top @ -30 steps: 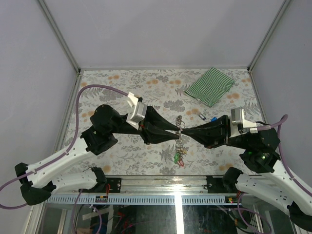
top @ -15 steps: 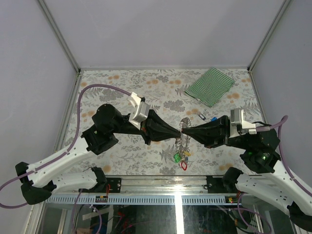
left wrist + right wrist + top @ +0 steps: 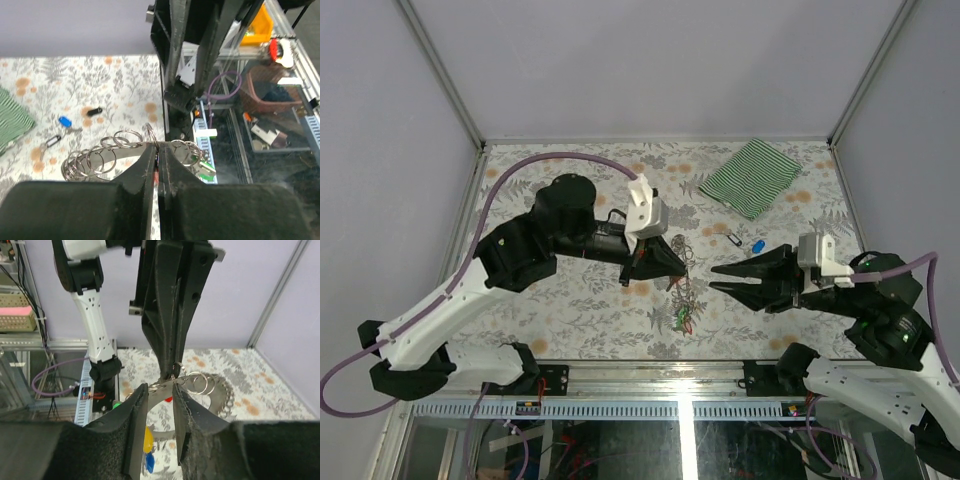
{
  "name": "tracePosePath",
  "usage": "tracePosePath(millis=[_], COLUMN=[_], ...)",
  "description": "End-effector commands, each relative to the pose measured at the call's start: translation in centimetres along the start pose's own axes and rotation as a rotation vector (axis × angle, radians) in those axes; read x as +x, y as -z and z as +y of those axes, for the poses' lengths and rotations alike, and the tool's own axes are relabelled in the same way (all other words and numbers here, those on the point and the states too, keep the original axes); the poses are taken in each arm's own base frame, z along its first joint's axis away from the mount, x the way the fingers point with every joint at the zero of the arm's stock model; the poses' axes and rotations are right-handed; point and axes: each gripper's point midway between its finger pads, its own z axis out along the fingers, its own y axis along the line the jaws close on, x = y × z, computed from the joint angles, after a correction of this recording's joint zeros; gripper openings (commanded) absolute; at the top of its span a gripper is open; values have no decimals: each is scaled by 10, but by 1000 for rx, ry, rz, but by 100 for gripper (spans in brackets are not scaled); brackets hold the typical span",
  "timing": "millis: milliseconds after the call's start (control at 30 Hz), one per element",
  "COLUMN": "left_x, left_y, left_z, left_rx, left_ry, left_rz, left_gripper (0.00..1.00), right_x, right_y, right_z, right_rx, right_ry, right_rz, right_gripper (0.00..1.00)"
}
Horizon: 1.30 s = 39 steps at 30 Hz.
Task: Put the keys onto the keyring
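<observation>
Both arms have drawn apart since a moment ago: the right gripper (image 3: 713, 279) has let go and backed toward the desk's right edge, its jaws now spread and holding nothing. Shifted slightly left, the left gripper (image 3: 678, 270) has its fingers pressed together on the keyring (image 3: 690, 292), which hangs over the desk's middle, its tagged keys (image 3: 684, 319) trailing toward the near edge.

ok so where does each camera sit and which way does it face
Top external: above and behind the robot, looking down on the table, left arm and right arm shown.
Left wrist: on its arm, facing along the shut left gripper to the keyring.
Right wrist: facing past the open right gripper at the left gripper.
Both wrist views share the keyring.
</observation>
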Motion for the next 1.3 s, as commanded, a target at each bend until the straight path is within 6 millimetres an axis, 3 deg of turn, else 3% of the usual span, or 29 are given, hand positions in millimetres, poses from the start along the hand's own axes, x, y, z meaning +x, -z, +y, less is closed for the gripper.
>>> tracePosePath(millis=[0, 133, 300, 433, 867, 1267], left_x=[30, 47, 54, 60, 56, 52], left_y=[11, 13, 15, 13, 10, 12], left_z=[5, 5, 3, -1, -13, -20], left_rx=[-37, -47, -58, -36, 13, 42], left_ry=[16, 43, 38, 38, -4, -34], left_rz=[216, 346, 422, 477, 473, 456], left_gripper=[0, 0, 0, 0, 0, 0], right_x=[24, 41, 53, 52, 59, 71], right_y=[2, -2, -9, -18, -31, -40], right_z=[-6, -5, 1, 10, 27, 20], right_rx=[42, 34, -28, -109, -243, -231], right_ry=[-75, -140, -158, -164, -218, -215], right_rz=[134, 198, 220, 199, 147, 164], right_gripper=[33, 32, 32, 34, 36, 36])
